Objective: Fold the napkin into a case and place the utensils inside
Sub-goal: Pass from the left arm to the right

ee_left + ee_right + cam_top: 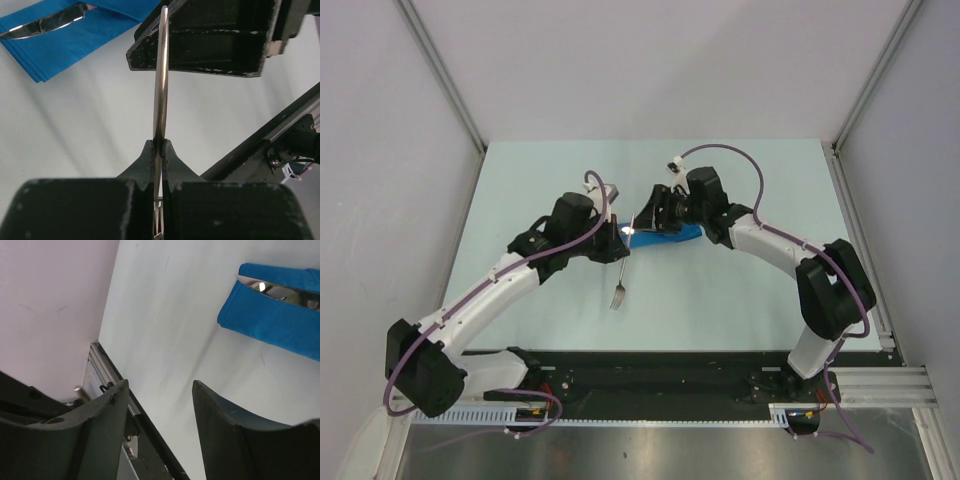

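The napkin lies folded as a narrow blue case (680,237) mid-table, also seen as the case (60,40) in the left wrist view and the case (280,320) in the right wrist view. A silver knife (47,22) sticks out of it; the same knife (280,291) shows at its open end. My left gripper (160,146) is shut on a fork (619,285) by its handle, tines hanging toward the near edge. My right gripper (160,390) is open with nothing between its fingers. Its black body (215,35) hovers close to the top of the fork's handle.
The pale table (720,290) has a metal rail (865,250) along its right edge and a black strip with the arm bases (650,375) along the near edge. Grey walls close in the left, right and back.
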{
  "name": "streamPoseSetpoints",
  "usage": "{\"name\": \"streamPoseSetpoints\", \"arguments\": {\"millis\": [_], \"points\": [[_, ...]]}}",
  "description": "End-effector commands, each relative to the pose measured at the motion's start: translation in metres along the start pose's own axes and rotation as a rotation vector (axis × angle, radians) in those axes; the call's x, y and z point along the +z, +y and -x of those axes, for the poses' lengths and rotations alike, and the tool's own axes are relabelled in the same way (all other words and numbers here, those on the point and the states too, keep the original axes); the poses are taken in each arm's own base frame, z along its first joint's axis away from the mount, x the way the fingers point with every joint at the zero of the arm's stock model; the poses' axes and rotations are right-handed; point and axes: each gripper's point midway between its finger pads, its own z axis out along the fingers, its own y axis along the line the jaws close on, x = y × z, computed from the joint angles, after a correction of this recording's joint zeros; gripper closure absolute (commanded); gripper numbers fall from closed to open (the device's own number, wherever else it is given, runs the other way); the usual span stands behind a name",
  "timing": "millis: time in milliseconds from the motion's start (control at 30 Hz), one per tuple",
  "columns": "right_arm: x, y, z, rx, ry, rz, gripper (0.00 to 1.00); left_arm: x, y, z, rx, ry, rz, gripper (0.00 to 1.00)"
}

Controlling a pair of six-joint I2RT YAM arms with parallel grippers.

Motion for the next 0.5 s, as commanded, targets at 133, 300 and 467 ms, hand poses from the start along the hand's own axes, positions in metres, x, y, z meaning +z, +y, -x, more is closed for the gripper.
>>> {"name": "streamPoseSetpoints", "arguments": {"millis": [133, 300, 467], "points": [[-0.036, 0.029, 0.018, -0.016, -0.133, 0.006, 0.44, 0.004, 0.003, 0.016, -0.002, -0.045, 0.06, 1.0], [-0.05, 0.039, 0.021, -0.104, -0.17, -0.012, 0.29, 0.004, 0.0, 0.012, 0.004, -0.027, 0.041, 1.0], [-0.031, 0.049, 0.012, -0.067, -0.107, 0.062, 0.34, 0.006, -0.01, 0.004, 0.02, 0.005, -0.025, 1.0]]}}
